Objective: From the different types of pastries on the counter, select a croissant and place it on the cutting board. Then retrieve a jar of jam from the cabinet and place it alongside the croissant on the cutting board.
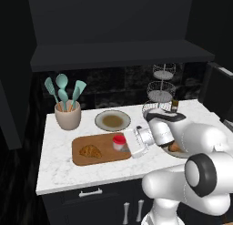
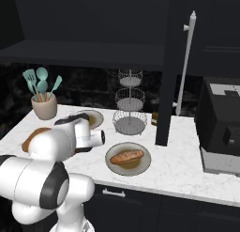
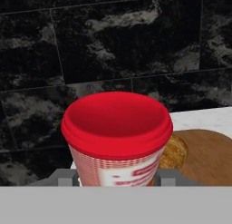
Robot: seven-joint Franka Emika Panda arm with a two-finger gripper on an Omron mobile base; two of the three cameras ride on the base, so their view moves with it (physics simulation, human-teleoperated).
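White marbled tabletop (image 1: 59,167) under dark cabinets: the fingers (image 1: 125,144) grip the red-lidded jar of jam (image 1: 119,141), its label unreadable, over the cutting board (image 1: 103,159). At its 9 o'clock lies the croissant (image 1: 90,151); a plate (image 1: 112,120) sits at 12.

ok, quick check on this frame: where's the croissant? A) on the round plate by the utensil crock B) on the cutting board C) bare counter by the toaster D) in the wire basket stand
B: in the left base view the croissant lies on the left part of the cutting board, with the jar of jam to its right, at the gripper.
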